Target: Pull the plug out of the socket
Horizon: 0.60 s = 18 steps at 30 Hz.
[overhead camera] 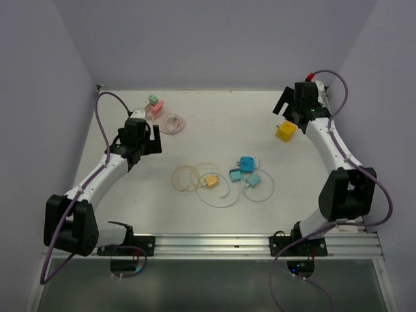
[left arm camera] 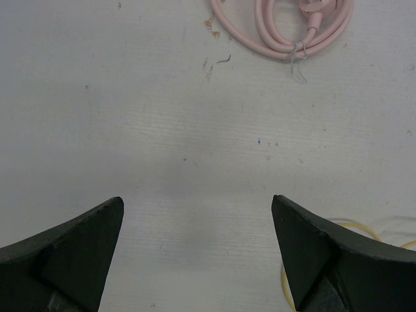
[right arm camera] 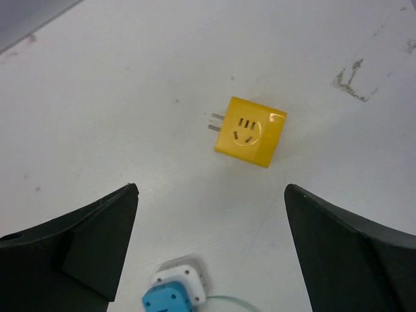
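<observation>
A pink socket [overhead camera: 156, 110] with a green plug [overhead camera: 153, 99] on it sits at the back left, beside a coiled pink cable [overhead camera: 172, 123] that also shows in the left wrist view [left arm camera: 286, 32]. A blue socket cube [overhead camera: 246, 162] on a white block lies mid-table and also shows in the right wrist view [right arm camera: 170, 300]. A yellow socket cube [overhead camera: 285, 130] lies alone, its prongs bare, and shows in the right wrist view too [right arm camera: 250, 132]. My left gripper [overhead camera: 151, 140] [left arm camera: 197, 214] is open over bare table. My right gripper [overhead camera: 289, 110] [right arm camera: 211, 195] is open and empty above the yellow cube.
A yellow plug [overhead camera: 210, 181] with a coiled yellow cable [overhead camera: 187, 177] lies mid-table; a bit of that cable shows in the left wrist view [left arm camera: 364, 227]. Two teal plugs [overhead camera: 235, 175] [overhead camera: 253, 180] with thin looped cables lie next to the blue cube. Walls stand close at the back and sides.
</observation>
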{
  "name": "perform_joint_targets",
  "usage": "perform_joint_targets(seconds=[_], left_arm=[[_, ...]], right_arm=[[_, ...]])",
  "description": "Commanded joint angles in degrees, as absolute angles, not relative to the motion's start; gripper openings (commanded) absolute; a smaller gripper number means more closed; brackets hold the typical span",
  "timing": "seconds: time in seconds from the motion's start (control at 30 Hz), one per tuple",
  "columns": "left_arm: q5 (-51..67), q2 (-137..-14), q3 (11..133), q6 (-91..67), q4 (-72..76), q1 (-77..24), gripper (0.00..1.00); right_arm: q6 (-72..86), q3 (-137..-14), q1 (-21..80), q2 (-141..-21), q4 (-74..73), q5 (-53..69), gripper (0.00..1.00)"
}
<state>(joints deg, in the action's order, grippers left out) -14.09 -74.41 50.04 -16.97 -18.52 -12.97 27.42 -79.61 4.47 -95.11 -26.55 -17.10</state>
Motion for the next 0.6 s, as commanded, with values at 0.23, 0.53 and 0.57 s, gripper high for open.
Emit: perform_joint_targets(seconds=[0.23, 0.53, 0.57], left_arm=[[-12.0, -75.0, 50.6, -19.1, -15.6, -12.4, 0.99], [-13.1, -82.7, 58.6, -24.9, -17.0, -12.4, 0.99], [-13.2, -84.4, 60.4, -25.7, -16.6, -12.4, 0.98]], right_arm=[[28.2, -72.8, 5.7, -72.3, -28.1, 6.0, 0.98], [28.7, -56.8, 6.2, -57.5, -24.4, 17.5, 0.98], [28.6, -54.6, 6.2, -55.8, -24.4, 18.8, 0.98]])
